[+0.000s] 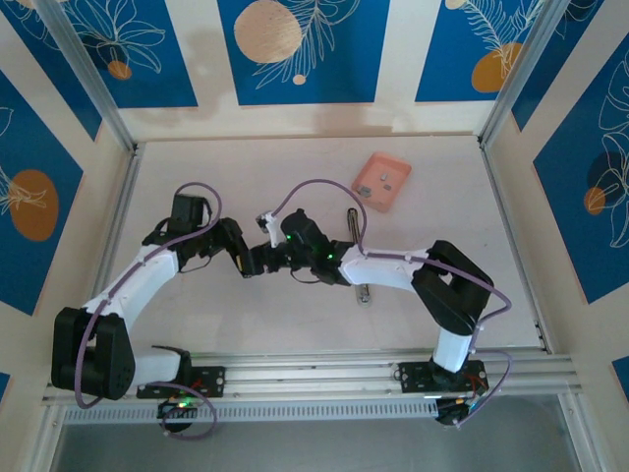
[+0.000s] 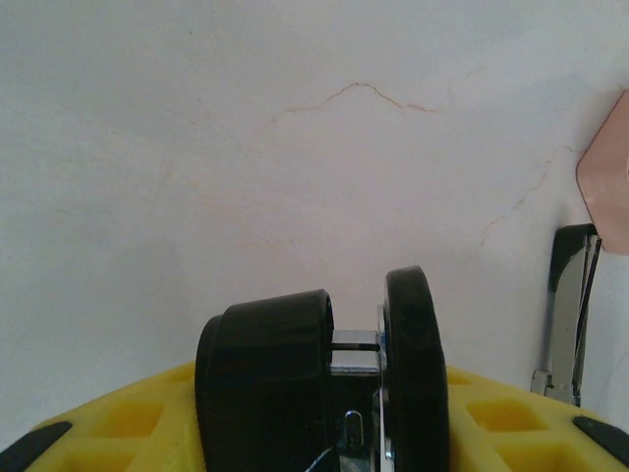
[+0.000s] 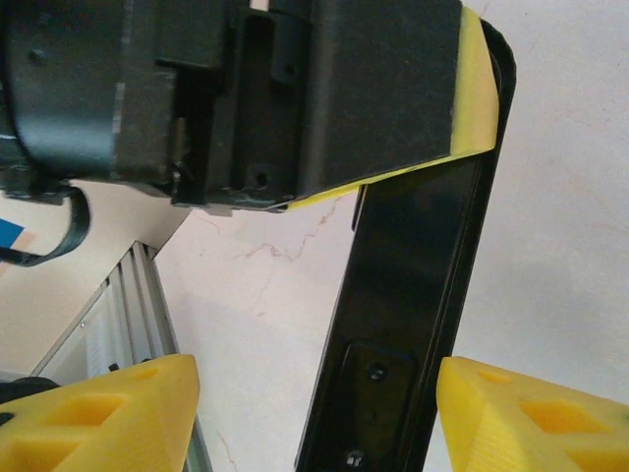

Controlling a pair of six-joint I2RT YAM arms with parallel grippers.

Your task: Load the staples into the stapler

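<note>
Currently the staples [image 1: 366, 190], tiny silvery-grey metal bits, lie loose inside the shallow pink rectangular tray [image 1: 395, 169]. I make out two or three specks and nothing else in it. None are in the stapler yet.

Well to the tray's left and nearer the arm bases, the long black bar of the stapler [image 3: 413, 265] is held off the table. The left gripper [image 2: 356, 334] is clenched on one end of it, with silver metal of the bar showing in its grip. The right gripper [image 3: 314, 379] straddles the same bar with its jaws spread and a clear gap on one side, so it is released, not gripping. A second black-and-silver slim bar [image 2: 568, 324] lies flat on the white table [image 2: 295, 147], just on the near side of the tray.

Risks, as judged:
- With only one clamp on it, the black bar may pivot or slip if nudged.
- The staples are small and flat, so a pinch could miss or break a strip.
- A pinch could also push the light tray away and scatter its contents.
</note>
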